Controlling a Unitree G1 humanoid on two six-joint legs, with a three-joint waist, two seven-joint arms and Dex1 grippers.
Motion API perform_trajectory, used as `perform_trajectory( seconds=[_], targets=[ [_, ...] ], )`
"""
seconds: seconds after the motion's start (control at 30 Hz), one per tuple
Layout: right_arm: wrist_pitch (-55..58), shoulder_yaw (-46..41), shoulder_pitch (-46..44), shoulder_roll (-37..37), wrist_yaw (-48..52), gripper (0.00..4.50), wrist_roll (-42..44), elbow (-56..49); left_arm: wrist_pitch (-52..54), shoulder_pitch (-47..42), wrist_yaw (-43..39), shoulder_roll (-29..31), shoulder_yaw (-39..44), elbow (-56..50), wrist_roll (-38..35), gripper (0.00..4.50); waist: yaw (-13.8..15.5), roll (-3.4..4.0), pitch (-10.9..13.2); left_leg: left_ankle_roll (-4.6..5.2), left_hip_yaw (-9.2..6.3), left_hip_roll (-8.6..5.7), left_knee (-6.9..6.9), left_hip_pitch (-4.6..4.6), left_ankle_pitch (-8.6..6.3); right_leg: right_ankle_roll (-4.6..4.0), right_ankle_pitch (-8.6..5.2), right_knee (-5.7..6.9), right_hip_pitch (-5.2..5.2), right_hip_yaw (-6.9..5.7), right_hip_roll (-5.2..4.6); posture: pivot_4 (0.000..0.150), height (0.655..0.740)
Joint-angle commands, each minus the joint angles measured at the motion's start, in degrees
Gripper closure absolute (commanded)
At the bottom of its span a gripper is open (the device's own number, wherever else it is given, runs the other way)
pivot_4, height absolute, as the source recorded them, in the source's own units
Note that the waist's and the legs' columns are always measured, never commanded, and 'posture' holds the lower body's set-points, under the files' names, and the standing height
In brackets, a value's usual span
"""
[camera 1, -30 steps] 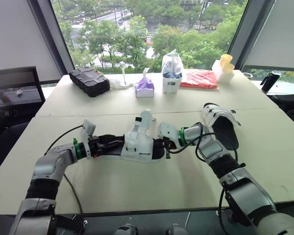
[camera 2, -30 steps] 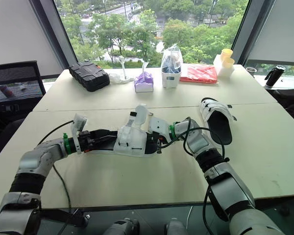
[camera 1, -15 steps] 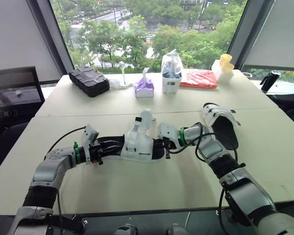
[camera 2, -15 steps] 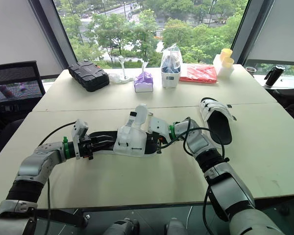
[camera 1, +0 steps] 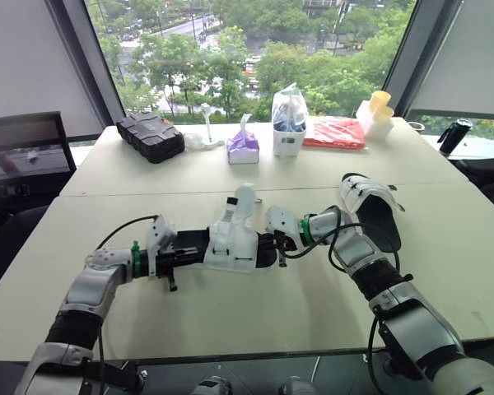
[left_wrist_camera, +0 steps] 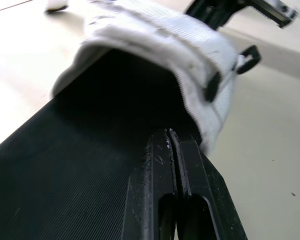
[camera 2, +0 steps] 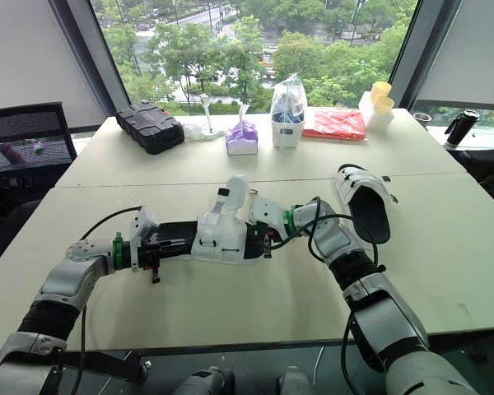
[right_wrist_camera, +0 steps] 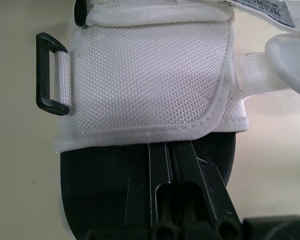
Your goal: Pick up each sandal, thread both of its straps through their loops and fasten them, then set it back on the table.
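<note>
A black-soled sandal with white straps lies mid-table between my two grippers. One strap stands up loose. My left gripper is at the heel end, shut, with its fingertips over the black footbed and nothing between them. My right gripper is at the toe end, shut, its fingers lying on the footbed just under the front strap. That strap's black loop hangs unthreaded. The second sandal lies to the right, beyond my right forearm.
Along the far side of the table stand a black case, a purple tissue pack, a clear bag, a red packet and yellow cups. A black bottle is far right and a chair is left.
My left gripper was open around the sandal's heel. It has moved a little to the right and shut empty. The right gripper and the sandal have stayed put.
</note>
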Motion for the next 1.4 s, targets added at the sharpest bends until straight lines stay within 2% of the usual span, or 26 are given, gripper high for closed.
perform_trajectory(
  seconds=[0.03, 0.3, 0.53, 0.87, 1.0, 1.13, 1.23, 1.4],
  targets=[
    [0.52, 0.97, 0.97, -0.51, 0.1, 4.5, -1.55, 0.59, -0.81, -0.53, -2.25, -0.71, -1.79, 1.32, 0.86, 4.48, 0.0, 0.0, 0.0, 0.04, 0.0, 0.0, 0.0, 0.0, 0.02, 0.0, 0.0, 0.0, 0.0, 0.0, 0.0, 0.15, 0.74],
    [3.13, -0.03, 4.98, -1.72, 2.11, 4.5, 1.05, -5.99, 6.89, 1.08, -6.58, 0.46, -1.4, -5.18, -3.43, 4.48, 0.09, 0.0, 0.0, 0.16, 0.0, -0.03, -0.01, -0.02, 0.03, 0.03, -0.01, -0.05, 0.0, 0.0, -0.03, 0.15, 0.74],
    [7.27, 0.27, 8.77, -2.18, 4.94, 4.5, 3.59, -13.7, 10.65, 2.22, -7.03, 0.22, -1.49, -8.85, -4.74, 4.48, 0.03, 0.01, 0.0, 0.19, 0.0, -0.02, -0.02, -0.04, 0.0, 0.04, -0.02, -0.07, 0.01, 0.0, -0.03, 0.15, 0.74],
    [6.41, 0.6, 8.14, -1.94, 4.22, 4.5, 2.54, -12.03, 14.22, 7.11, -8.65, 1.25, -3.28, -16.31, -5.64, 4.48, 0.11, 0.0, 0.0, 0.17, 0.01, -0.02, -0.02, -0.04, -0.01, 0.03, -0.03, -0.1, 0.03, 0.0, -0.06, 0.15, 0.74],
    [5.16, 1.32, 7.73, -1.75, 3.41, 4.5, 1.38, -10.66, 8.7, 7.37, -9.5, 5.18, -4.14, -12.21, -0.73, 4.48, 0.0, 0.0, 0.0, 0.16, 0.01, -0.01, -0.03, -0.03, -0.02, 0.02, -0.03, -0.1, 0.02, 0.0, -0.06, 0.15, 0.74],
    [4.5, 1.56, 7.3, -1.65, 3.17, 4.5, 1.15, -9.69, 7.15, 4.24, -9.51, 7.09, -2.78, -6.96, -0.58, 4.48, -0.18, 0.03, -0.03, 0.11, 0.02, 0.03, -0.08, 0.03, -0.05, -0.01, -0.04, -0.09, 0.01, 0.0, -0.03, 0.15, 0.74],
    [4.02, 1.8, 7.0, -1.58, 3.0, 4.5, 0.93, -9.02, 10.04, 0.23, -9.15, 7.47, -0.35, -3.6, -2.73, 4.48, -0.14, 0.02, -0.02, 0.1, 0.0, 0.03, -0.05, 0.04, -0.06, -0.03, -0.06, -0.08, -0.02, -0.03, -0.02, 0.15, 0.74],
    [3.48, 1.96, 6.73, -1.6, 2.96, 4.5, 0.71, -8.35, 21.38, -6.03, -9.31, 7.61, 2.94, -1.71, -8.74, 4.48, -0.2, -0.01, 0.0, 0.19, -0.02, 0.03, 0.0, 0.02, 0.0, 0.02, -0.03, -0.06, -0.03, -0.05, 0.02, 0.15, 0.74]
  ],
)
